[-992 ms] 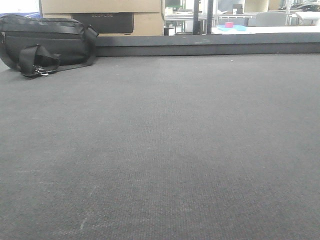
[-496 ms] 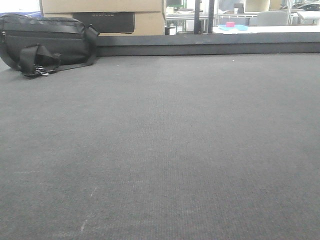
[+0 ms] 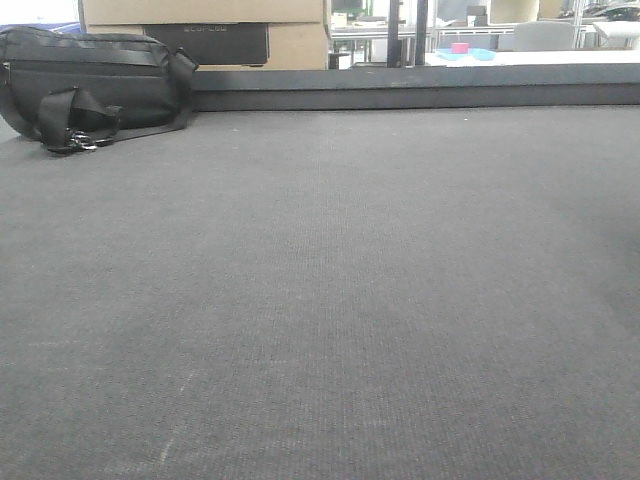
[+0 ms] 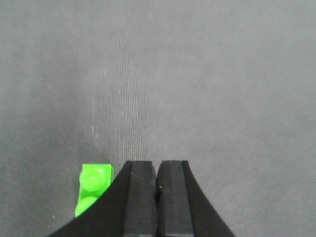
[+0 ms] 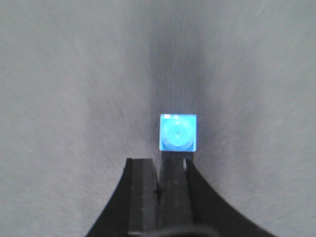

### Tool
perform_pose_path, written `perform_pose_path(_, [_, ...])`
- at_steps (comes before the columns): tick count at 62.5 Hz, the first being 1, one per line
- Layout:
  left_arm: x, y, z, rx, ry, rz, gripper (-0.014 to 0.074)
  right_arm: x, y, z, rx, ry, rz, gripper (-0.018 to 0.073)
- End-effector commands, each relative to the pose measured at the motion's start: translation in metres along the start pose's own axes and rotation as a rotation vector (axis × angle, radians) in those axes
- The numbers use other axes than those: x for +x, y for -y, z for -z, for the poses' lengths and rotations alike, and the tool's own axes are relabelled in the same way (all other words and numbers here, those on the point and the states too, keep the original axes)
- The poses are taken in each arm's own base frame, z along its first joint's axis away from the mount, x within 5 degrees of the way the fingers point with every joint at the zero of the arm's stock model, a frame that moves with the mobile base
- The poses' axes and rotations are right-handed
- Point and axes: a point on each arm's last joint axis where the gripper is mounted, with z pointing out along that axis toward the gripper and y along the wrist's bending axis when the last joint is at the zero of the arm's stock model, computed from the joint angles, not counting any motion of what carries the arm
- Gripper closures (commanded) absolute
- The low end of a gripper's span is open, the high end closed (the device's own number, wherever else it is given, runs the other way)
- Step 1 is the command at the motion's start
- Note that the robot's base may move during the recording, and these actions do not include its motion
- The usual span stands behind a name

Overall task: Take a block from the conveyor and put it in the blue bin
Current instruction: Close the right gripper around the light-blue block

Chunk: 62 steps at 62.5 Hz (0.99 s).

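Firstly, left pincer (image 4: 157, 166): fully closed, the two black pads pressed flat against each other with only a thin seam between them. It holds nothing and hangs over the conveyor (image 4: 212, 84).

Green block (image 4: 92, 187): lies on the conveyor just to the left of the left pincer, beside its outer curve and outside the pads. Two round studs face up. The long axis runs up and down the wrist picture, roughly parallel to the fingers with a slight lean. Its near end is partly hidden by the finger. Whether it touches the finger cannot be told.

Right pincer (image 5: 158, 165): likewise closed, pad against pad, gripping nothing.

Blue block (image 5: 178, 132): sits on the conveyor just ahead of the right pincer's tips, a little to the right of the seam and in line with the right-hand finger. It shows a square outline with one round stud facing up and edges square to the picture, so no long axis is apparent. Contact with the fingertip cannot be judged.

Front view: broad dark grey woven conveyor, a low dark rail (image 3: 420, 90) along its far edge, a black bag (image 3: 95, 85) at far left against the rail, and cardboard boxes (image 3: 200, 12) behind. Neither pincer nor block appears in that view.
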Motion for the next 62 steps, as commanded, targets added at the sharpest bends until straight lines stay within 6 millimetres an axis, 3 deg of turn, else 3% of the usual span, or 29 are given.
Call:
perform_pose_path(1, [-0.001, 0.001, -0.009, 0.014, -0.043, 0.010, 0.0708, -0.006, 0.004, -0.017, 0.013, -0.072, -0.001, 0.0727])
perform_pose_path(13, [-0.001, 0.000, -0.021, 0.015, -0.086, 0.013, 0.0708, -0.012, 0.009, -0.042, 0.030, -0.154, -0.001, 0.0674])
perform_pose_path(26, [-0.001, 0.000, -0.021, 0.015, -0.086, 0.013, 0.0708, -0.015, 0.011, -0.050, 0.036, -0.173, -0.001, 0.0289])
perform_pose_path(32, [-0.001, 0.000, -0.021, 0.015, -0.086, 0.013, 0.0708, -0.017, 0.013, -0.050, 0.053, -0.152, 0.010, 0.0162])
perform_pose_path(46, [-0.001, 0.000, -0.021, 0.015, -0.086, 0.013, 0.0708, -0.023, 0.017, -0.054, 0.103, -0.056, -0.007, 0.0188])
perform_pose_path(62, [-0.001, 0.001, -0.021, 0.016, -0.086, 0.014, 0.0708, -0.021, 0.016, -0.057, 0.085, -0.060, -0.027, 0.0230])
